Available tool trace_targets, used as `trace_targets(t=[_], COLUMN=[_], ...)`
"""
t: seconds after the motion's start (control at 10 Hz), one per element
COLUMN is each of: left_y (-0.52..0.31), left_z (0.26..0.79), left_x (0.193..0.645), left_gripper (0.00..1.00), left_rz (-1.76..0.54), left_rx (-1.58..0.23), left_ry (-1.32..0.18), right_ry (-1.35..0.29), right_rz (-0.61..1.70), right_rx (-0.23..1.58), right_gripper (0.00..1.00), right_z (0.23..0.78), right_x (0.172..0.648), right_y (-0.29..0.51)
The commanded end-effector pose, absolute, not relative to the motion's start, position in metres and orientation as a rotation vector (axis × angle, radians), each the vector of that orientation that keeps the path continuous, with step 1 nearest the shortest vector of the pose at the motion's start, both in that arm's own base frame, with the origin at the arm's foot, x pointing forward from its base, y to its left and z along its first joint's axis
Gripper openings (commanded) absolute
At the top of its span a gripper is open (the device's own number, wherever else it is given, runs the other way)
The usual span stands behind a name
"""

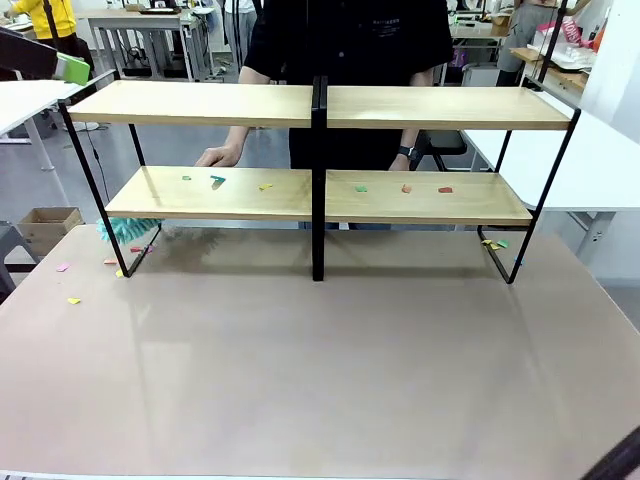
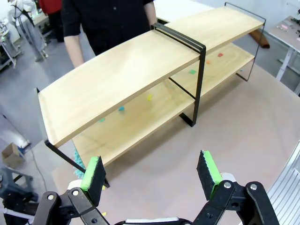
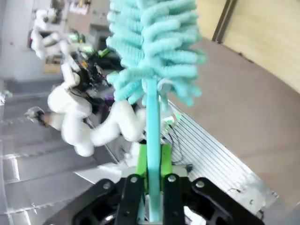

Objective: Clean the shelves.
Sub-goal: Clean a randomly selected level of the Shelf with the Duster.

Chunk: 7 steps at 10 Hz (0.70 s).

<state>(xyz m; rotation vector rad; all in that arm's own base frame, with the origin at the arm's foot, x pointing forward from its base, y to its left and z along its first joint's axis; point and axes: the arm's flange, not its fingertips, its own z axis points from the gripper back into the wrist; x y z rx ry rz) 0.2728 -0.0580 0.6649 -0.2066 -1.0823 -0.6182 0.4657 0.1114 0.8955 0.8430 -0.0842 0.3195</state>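
Note:
The shelves, a wide two-tier rack of light wood boards on a black frame with a central post, stand across the table's far half. Small coloured paper scraps lie on the lower boards. My left gripper hangs open at the far left, level with the top board. From the left wrist view the left gripper looks down on the shelves with nothing between its green pads. My right gripper is shut on the handle of a teal fluffy duster.
A person stands behind the rack with a hand near the lower board's back edge. A teal fluffy thing lies on the table behind the rack's left leg. More scraps lie on the table at left and by the right leg.

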Motion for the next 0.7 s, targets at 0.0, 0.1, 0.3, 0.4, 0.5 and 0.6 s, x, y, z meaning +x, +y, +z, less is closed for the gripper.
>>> trace_targets(t=[0.0, 0.1, 0.3, 0.4, 0.5, 0.6], left_y=[-0.056, -0.056, -0.056, -0.056, -0.056, -0.056], left_z=[0.663, 0.663, 0.663, 0.663, 0.663, 0.663], left_x=[0.274, 0.274, 0.274, 0.274, 0.274, 0.274], left_gripper=[1.00, 1.00, 1.00, 1.00, 1.00, 1.00], left_rz=[-0.627, -0.627, -0.627, -0.627, -0.627, -0.627], left_rx=[-0.216, -0.216, -0.216, -0.216, -0.216, -0.216], left_ry=[-1.081, -1.081, -1.081, -1.081, -1.081, -1.081], right_ry=[-0.092, 0.009, 0.450, 0.597, 0.707, 0.795], right_rz=[0.206, 0.154, 0.029, 0.031, 0.043, 0.058], right_rx=[0.979, 1.018, 0.992, 0.944, 0.879, 0.824], right_gripper=[0.12, 0.12, 0.12, 0.12, 0.12, 0.12], right_z=[0.695, 0.678, 0.634, 0.618, 0.604, 0.587], right_x=[0.278, 0.252, 0.194, 0.173, 0.158, 0.146], right_y=[0.030, 0.011, -0.013, -0.012, -0.004, 0.006])
